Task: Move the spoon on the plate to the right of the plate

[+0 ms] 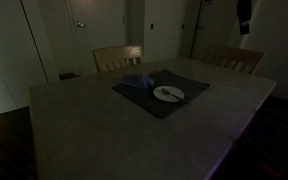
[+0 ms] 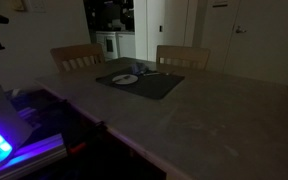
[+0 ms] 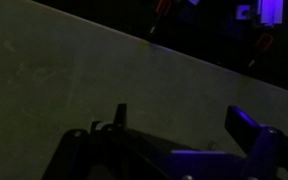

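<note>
A white plate (image 1: 168, 94) lies on a dark placemat (image 1: 142, 102) in the middle of the far half of the table; both also show in an exterior view, the plate (image 2: 125, 79) on the placemat (image 2: 152, 88). A spoon (image 1: 166, 92) lies on the plate as a thin dark streak, hard to make out in the dim light. In the wrist view my gripper (image 3: 179, 113) is open and empty above bare table surface. Plate and spoon are out of the wrist view.
A blue cloth (image 1: 136, 82) lies on the placemat beside the plate. Two wooden chairs (image 1: 117, 58) (image 1: 234, 58) stand at the table's far side. The table edge (image 3: 214, 68) runs diagonally across the wrist view. The room is very dark.
</note>
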`<state>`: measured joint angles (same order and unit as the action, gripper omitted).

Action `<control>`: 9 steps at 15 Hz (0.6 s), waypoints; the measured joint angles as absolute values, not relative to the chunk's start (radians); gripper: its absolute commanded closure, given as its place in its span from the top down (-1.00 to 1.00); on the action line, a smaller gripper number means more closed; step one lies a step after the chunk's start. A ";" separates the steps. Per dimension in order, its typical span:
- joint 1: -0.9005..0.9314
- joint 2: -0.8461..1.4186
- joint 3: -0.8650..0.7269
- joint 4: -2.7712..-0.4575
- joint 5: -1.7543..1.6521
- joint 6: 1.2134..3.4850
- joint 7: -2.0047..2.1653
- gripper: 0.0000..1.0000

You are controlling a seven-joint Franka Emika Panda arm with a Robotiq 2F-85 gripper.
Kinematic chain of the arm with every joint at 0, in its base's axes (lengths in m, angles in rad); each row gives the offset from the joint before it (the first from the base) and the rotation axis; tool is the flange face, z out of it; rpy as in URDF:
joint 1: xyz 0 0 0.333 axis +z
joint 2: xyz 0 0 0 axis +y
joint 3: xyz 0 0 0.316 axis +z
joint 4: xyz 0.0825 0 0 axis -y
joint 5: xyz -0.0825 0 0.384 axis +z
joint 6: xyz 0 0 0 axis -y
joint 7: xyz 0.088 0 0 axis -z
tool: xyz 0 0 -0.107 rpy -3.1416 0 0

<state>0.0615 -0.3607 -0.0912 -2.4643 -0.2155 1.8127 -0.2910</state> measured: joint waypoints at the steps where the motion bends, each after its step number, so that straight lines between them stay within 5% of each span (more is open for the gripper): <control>1: 0.066 -0.348 -0.085 -2.464 -0.206 1.823 -0.300 1.00; 9: 0.075 -0.328 -0.069 -2.463 -0.190 1.850 -0.308 1.00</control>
<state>0.0747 -0.3278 -0.0686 -2.4630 -0.1898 1.8495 -0.3078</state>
